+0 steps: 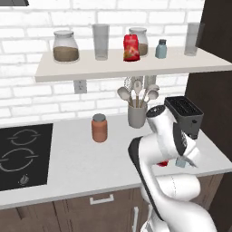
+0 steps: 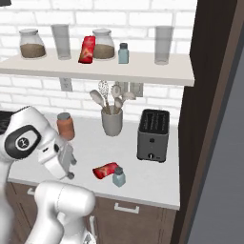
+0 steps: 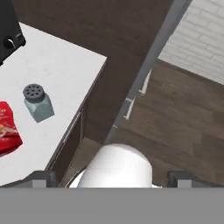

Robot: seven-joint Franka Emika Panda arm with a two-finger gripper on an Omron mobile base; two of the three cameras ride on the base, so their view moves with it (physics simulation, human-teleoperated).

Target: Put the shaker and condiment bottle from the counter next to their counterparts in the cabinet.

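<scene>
Pale blue-teal and faceted, the shaker (image 2: 118, 177) stands upright on the smooth white counter (image 2: 152, 183) near its front edge, its grey cap dotted with holes. The glossy red condiment bottle (image 2: 105, 170) lies on its side, touching it. Their counterparts, a red bottle (image 2: 86, 49) and a capped shaker (image 2: 123, 53), sit on the thick off-white cabinet (image 2: 143, 71) shelf between glass jars. The gripper (image 2: 66, 164) hangs left of them, fingers spread wide, holding nothing.

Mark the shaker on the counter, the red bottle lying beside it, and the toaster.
shaker (image 2: 118, 177), right base view, on its pale blue body.
red bottle (image 2: 105, 170), right base view, on its side, mid-body.
toaster (image 2: 153, 136), right base view, on its front face.
</scene>
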